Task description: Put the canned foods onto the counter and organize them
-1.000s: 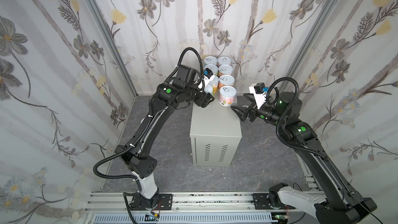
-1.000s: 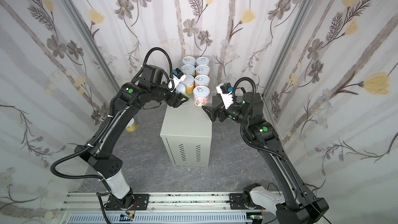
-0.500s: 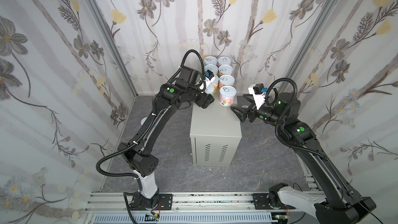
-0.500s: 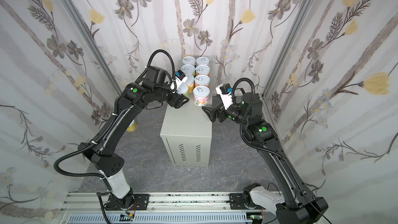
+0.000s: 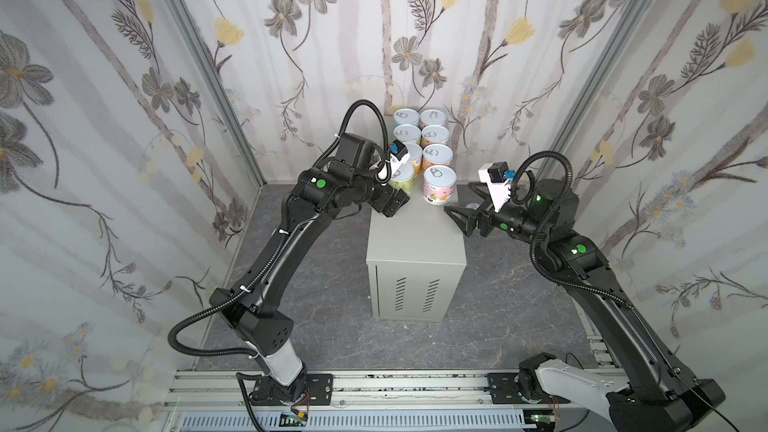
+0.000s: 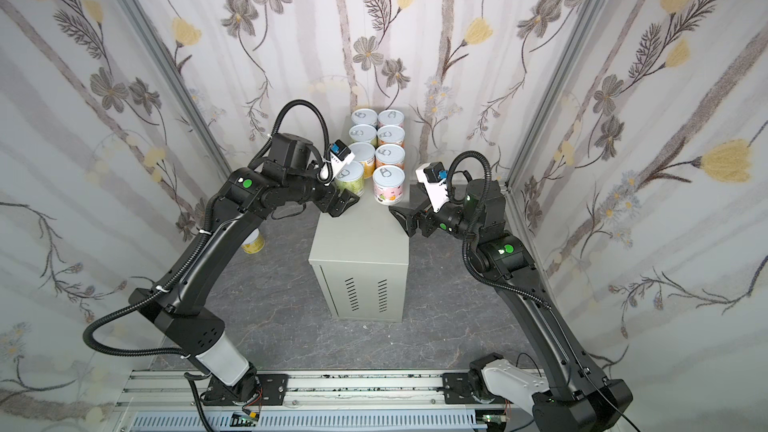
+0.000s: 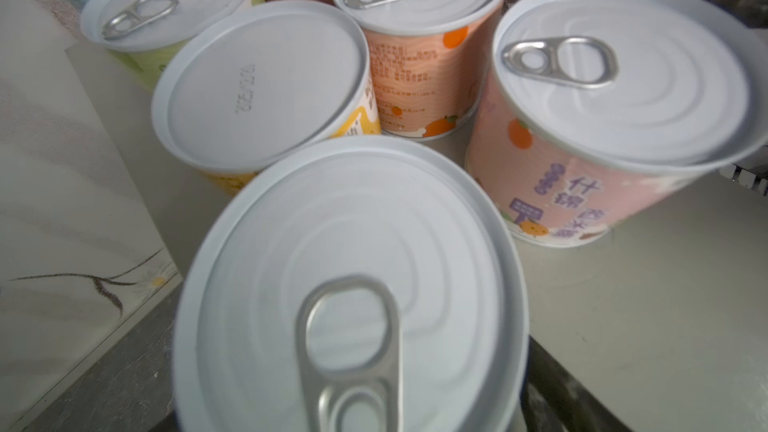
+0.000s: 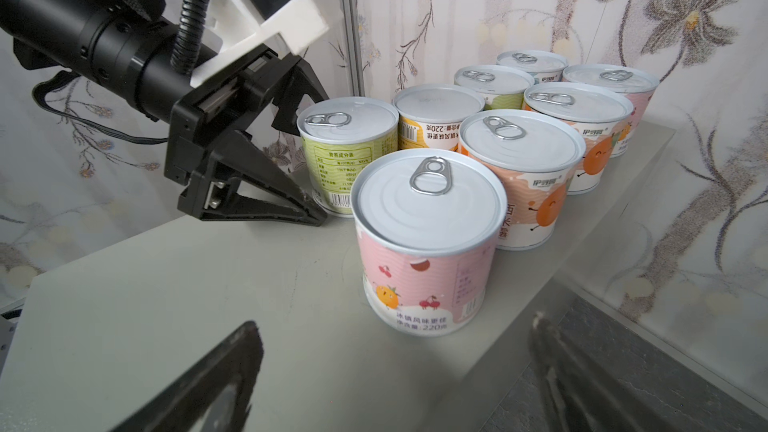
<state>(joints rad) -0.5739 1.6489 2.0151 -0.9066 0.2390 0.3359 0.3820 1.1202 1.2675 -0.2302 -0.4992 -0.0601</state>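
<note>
Several canned foods stand in two rows at the back of the counter [image 5: 415,238]. The front tin of the left row is green [image 5: 402,178]; the front tin of the right row is pink [image 5: 439,184]. My left gripper [image 5: 399,188] is open, with one of its fingers [image 8: 270,205] on each side of the green tin [image 8: 347,160], which rests on the counter top. The green tin's lid [image 7: 353,284] fills the lower middle of the left wrist view. My right gripper [image 5: 457,196] is open and empty at the counter's right edge, just short of the pink tin [image 8: 424,251].
A yellow tin [image 6: 253,241] stands on the dark floor to the left of the counter, partly behind my left arm. One yellow tin [image 7: 262,85] on the counter stands upside down. Flowered walls close in on three sides. The front half of the counter top [image 8: 166,284] is bare.
My left gripper's jaws have spread apart around the green tin, which stays at the front of the left row. My right arm has hardly moved.
</note>
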